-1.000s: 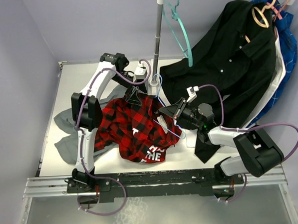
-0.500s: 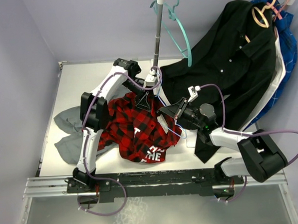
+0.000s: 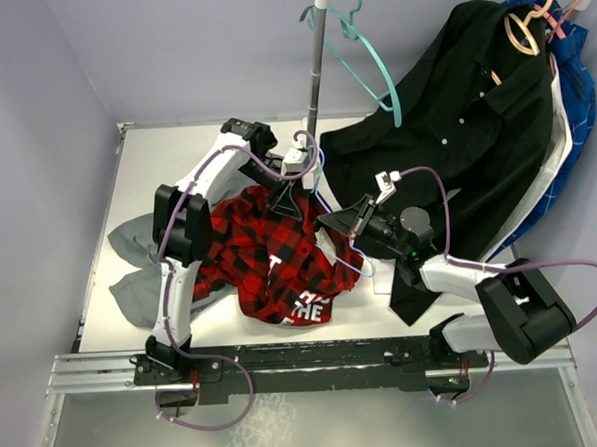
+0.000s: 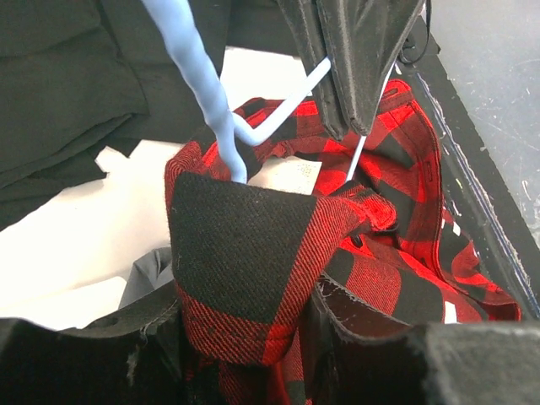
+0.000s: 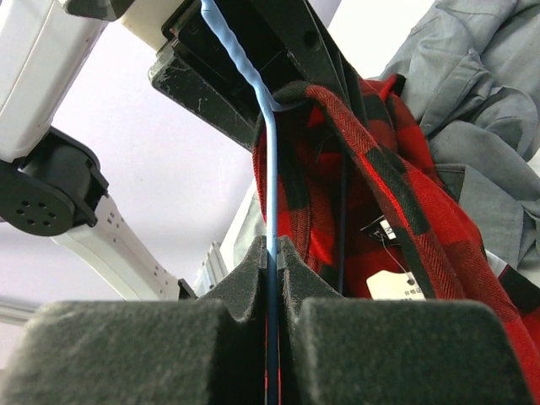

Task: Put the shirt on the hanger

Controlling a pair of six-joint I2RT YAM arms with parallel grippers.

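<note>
Right wrist view: jaws of the right gripper (image 5: 272, 253) clamp the thin pale blue hanger (image 5: 268, 160). The red-and-black plaid flannel shirt (image 3: 270, 260) lies heaped near the metal rack pole (image 3: 318, 72), a fold between half-open jaws of the left gripper (image 4: 249, 337); pinched or not, unclear.

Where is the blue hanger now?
Centre of the overhead view: the hanger is pinched in the right claw, its arm tucked under the collar of the red plaid shirt.

The left gripper (image 3: 285, 202) has shifted right, its jaws narrowed onto the shirt (image 3: 281, 269) collar. The teal hanger (image 3: 373, 71) has swung right.
</note>
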